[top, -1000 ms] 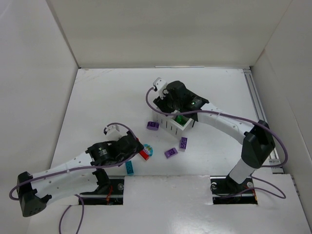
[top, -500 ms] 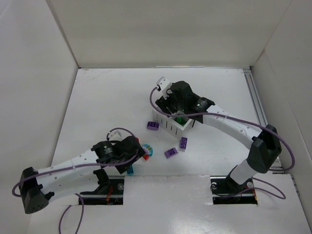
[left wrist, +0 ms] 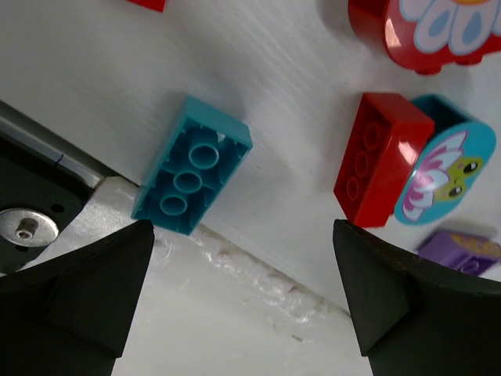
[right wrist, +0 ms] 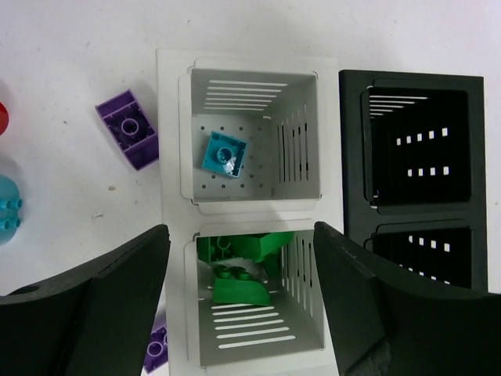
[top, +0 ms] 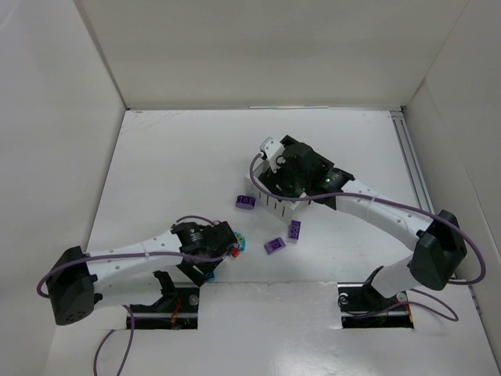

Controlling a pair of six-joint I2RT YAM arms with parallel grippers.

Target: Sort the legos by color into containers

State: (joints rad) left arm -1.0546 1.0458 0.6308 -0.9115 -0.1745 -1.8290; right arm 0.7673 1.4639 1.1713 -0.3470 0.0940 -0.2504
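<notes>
My left gripper [left wrist: 243,313] is open and empty, low over the table near the front edge [top: 221,251]. Ahead of it lie a teal brick [left wrist: 192,166], a red brick [left wrist: 381,157], a round teal flower piece [left wrist: 445,168] and a round red flower piece [left wrist: 430,31]. My right gripper [right wrist: 243,313] is open and empty above the containers [top: 291,182]. One white bin [right wrist: 250,82] holds a teal brick [right wrist: 225,153]. The other white bin [right wrist: 258,352] holds green bricks [right wrist: 243,274]. Both black bins [right wrist: 419,86] look empty.
Purple bricks lie loose left of the bins [top: 245,202] and in front of them [top: 294,230] [top: 274,245]. Two also show in the right wrist view [right wrist: 129,129]. White walls enclose the table; a rail [top: 415,180] runs along the right side.
My left gripper has moved toward the front edge, over the red and teal pieces. My right gripper has shifted right and nearer over the bins.
</notes>
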